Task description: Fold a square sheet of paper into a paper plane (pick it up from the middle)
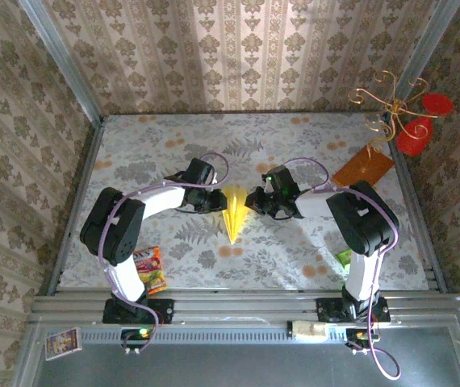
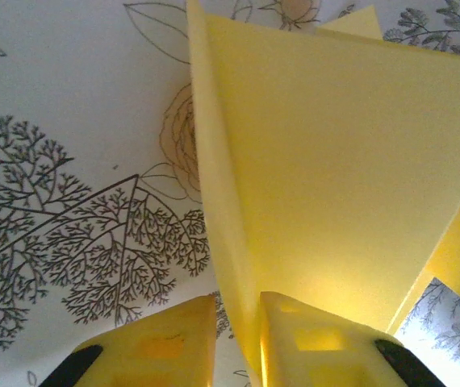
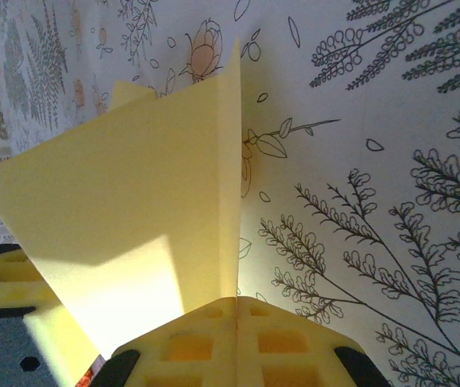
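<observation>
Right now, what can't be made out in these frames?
- Top view: whether the fingertips of the left gripper and right gripper touch the paper plane; too small there.
- Left wrist view: the plane's full outline, cut off by the top and right edges.
- Top view: the green packet, mostly behind the right arm.

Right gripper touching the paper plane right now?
Touching. In the right wrist view the right gripper is shut on the upright fold of the paper plane.
</observation>
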